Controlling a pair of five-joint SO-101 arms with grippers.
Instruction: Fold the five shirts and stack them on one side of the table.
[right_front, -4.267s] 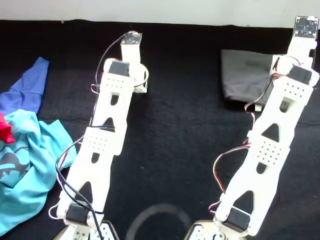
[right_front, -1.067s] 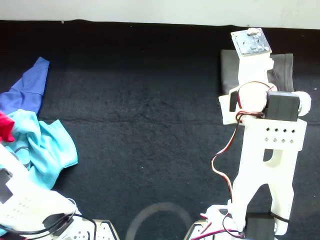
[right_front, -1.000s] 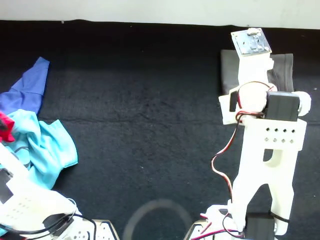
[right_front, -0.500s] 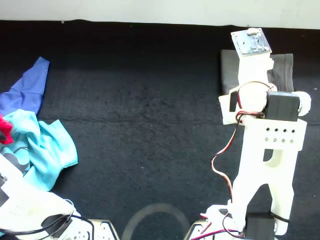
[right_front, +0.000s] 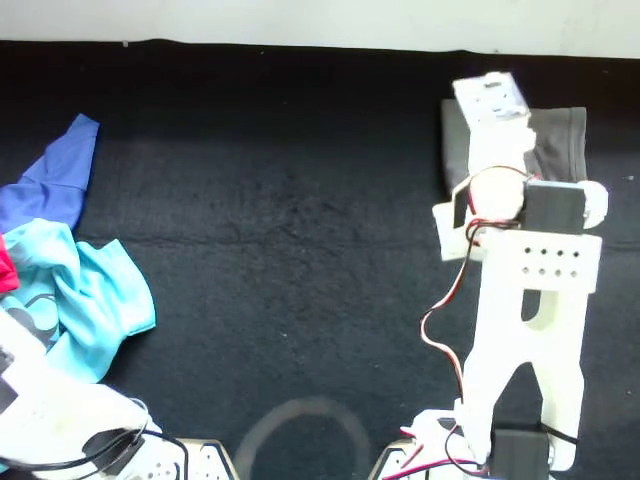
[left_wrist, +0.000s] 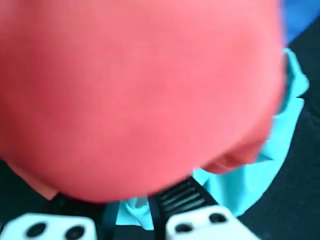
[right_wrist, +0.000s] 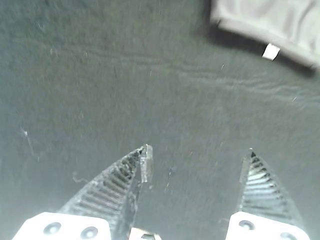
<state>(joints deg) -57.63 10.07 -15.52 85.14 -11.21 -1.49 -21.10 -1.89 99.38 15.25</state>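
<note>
A red shirt (left_wrist: 130, 90) bunches right over my left gripper (left_wrist: 150, 200), whose jaws stand close together and shut on it, above the cyan shirt (left_wrist: 260, 175). From above, the left arm (right_front: 50, 410) sits at the near left beside the pile: cyan shirt (right_front: 90, 300), blue shirt (right_front: 55, 180) and a sliver of red shirt (right_front: 3, 268) at the edge. My right gripper (right_wrist: 197, 155) hangs open over bare black cloth, short of the folded grey shirt (right_wrist: 280, 25). The right arm (right_front: 530, 270) partly covers that grey shirt (right_front: 555, 140) at the back right.
The black table cloth (right_front: 300, 220) spreads wide between the pile and the grey shirt. A white tag (right_wrist: 271, 51) sticks out from the grey shirt's edge. The table's far edge meets a pale wall (right_front: 300, 20).
The left arm swung from the middle to the pile at the left, and the red shirt has been lifted in its gripper. The right arm drew back and just shifted slightly.
</note>
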